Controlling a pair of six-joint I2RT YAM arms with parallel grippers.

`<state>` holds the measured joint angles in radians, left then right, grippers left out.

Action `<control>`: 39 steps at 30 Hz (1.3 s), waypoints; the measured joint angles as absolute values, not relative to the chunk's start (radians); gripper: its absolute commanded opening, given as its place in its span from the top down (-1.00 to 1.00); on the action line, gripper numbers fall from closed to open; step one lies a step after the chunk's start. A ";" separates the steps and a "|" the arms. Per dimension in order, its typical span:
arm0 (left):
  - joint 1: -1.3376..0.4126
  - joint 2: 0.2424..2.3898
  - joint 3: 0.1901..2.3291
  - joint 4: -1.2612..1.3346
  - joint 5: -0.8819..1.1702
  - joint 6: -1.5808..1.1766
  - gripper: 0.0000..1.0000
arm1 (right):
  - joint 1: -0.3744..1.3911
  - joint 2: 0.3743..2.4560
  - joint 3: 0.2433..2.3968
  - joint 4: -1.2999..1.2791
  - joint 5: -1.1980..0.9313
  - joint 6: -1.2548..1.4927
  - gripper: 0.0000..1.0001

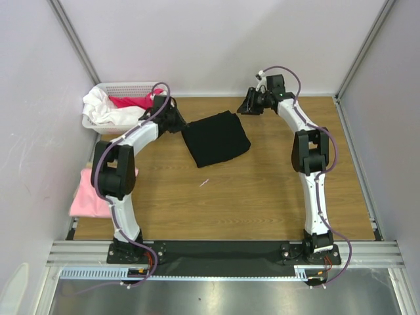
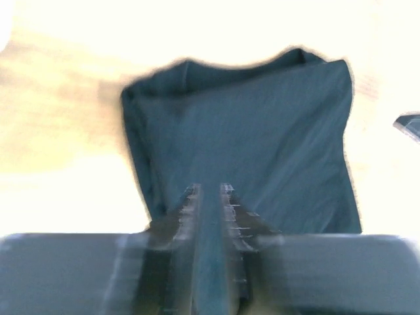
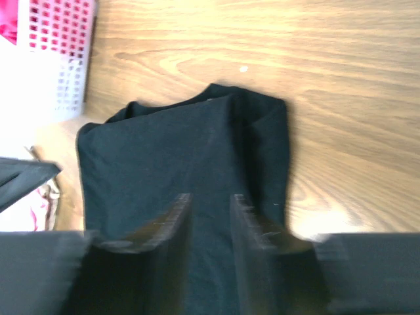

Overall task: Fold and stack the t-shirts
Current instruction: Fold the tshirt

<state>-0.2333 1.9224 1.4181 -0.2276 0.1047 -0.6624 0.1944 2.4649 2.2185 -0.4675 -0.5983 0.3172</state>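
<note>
Presently: black t-shirt (image 1: 216,138) lies folded into a compact, roughly square bundle on the wooden table (image 1: 262,197), far half, a little left of centre, turned at a slant to the table edges. Its edges look doubled over in both wrist views (image 2: 262,131) (image 3: 177,151). Pink t-shirt (image 1: 88,197) sits well apart from it, at the table's left edge beside the left arm's elbow, partly hanging off the wood; whether it is folded is hard to judge. White basket (image 1: 125,86) in the far left corner, holding white cloth (image 1: 105,113) and red cloth (image 1: 131,102). Left gripper (image 1: 178,123) is raised at the black shirt's left edge, just beside it or over it, I cannot tell which. Its wrist view is smeared: the jaws (image 2: 209,190) show only a narrow slit with dark cloth in line behind, and I cannot tell if any fabric is pinched. Right gripper (image 1: 248,105) is off the far right corner of the black shirt, near but clear of it. Its jaws (image 3: 210,200) stand moderately apart with nothing between them, the shirt in sight beyond. A small pale speck (image 1: 204,182) lies on bare wood nearer the arms.
</note>
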 measured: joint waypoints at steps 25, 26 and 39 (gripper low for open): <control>-0.183 2.301 1.603 0.061 0.295 -0.728 0.95 | 0.233 2.308 1.729 -0.304 -0.551 0.319 0.63; -0.183 2.312 1.622 0.053 0.299 -0.719 0.92 | 0.239 2.283 1.692 -0.301 -0.545 0.316 0.63; -0.210 2.214 1.688 -0.131 0.315 -0.482 -0.57 | 0.243 2.167 1.743 -0.387 -0.512 0.310 -0.35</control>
<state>-0.2096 2.2135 1.6882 -0.1307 0.3145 -0.4816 0.2428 2.1666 1.7432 -0.3874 -0.5117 0.3099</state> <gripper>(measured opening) 0.678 0.529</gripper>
